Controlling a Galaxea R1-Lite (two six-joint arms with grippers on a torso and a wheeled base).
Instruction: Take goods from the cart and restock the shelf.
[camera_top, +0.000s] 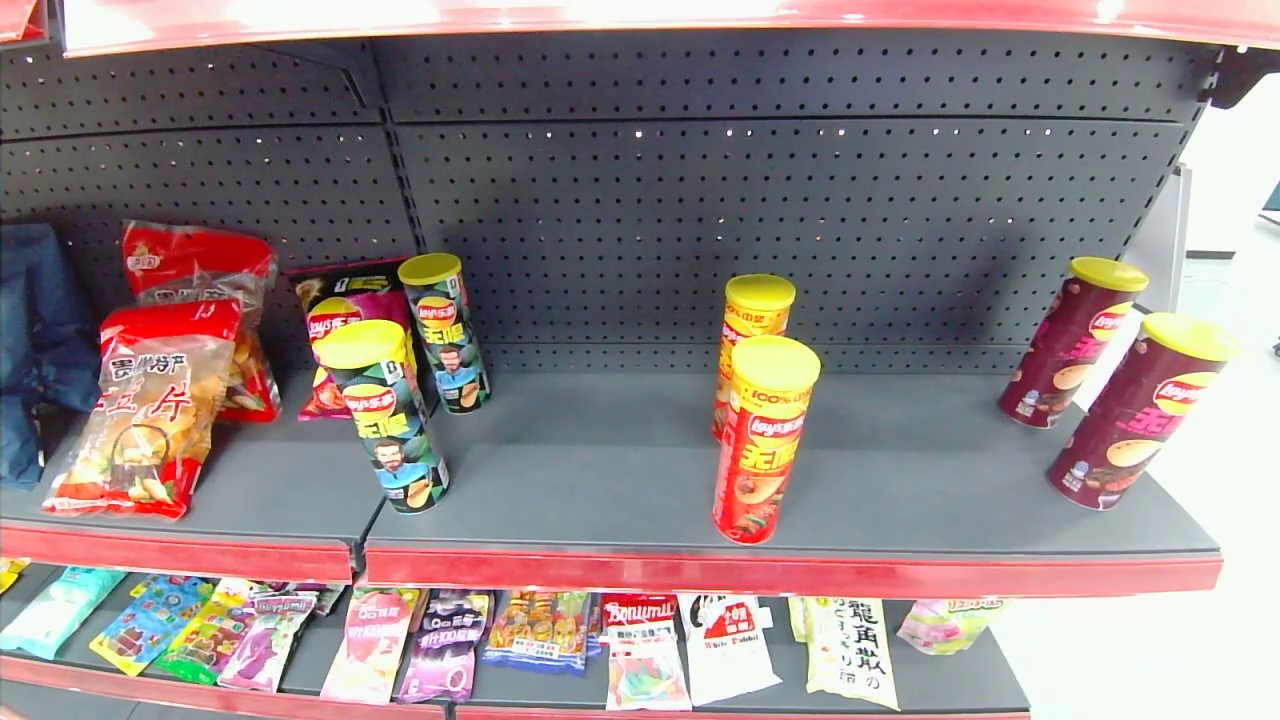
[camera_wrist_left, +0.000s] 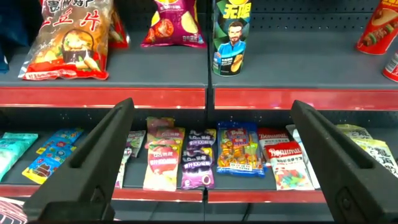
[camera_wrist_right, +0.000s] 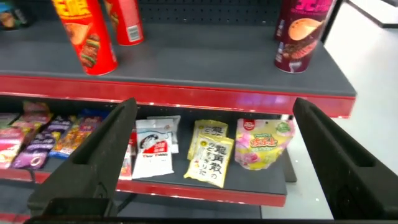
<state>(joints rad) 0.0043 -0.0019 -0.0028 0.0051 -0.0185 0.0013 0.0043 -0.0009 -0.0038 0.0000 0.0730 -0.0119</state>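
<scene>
The grey shelf (camera_top: 600, 470) with a red front edge holds crisp tubes with yellow lids. Two dark green tubes (camera_top: 385, 415) stand at the left, two red tubes (camera_top: 765, 440) in the middle and two maroon tubes (camera_top: 1140, 410) lean at the right end. My left gripper (camera_wrist_left: 211, 107) is open and holds nothing, in front of the shelf edge below a green tube (camera_wrist_left: 231, 37). My right gripper (camera_wrist_right: 214, 102) is open with nothing in it too, facing the shelf edge between a red tube (camera_wrist_right: 90, 34) and a maroon tube (camera_wrist_right: 298, 34).
Red snack bags (camera_top: 150, 410) and a purple crisp bag (camera_top: 335, 310) stand at the shelf's left. The lower shelf (camera_top: 960, 680) carries several candy and snack packets (camera_top: 540, 630). Bare shelf floor lies between the tube groups. White floor lies beyond the shelf's right end.
</scene>
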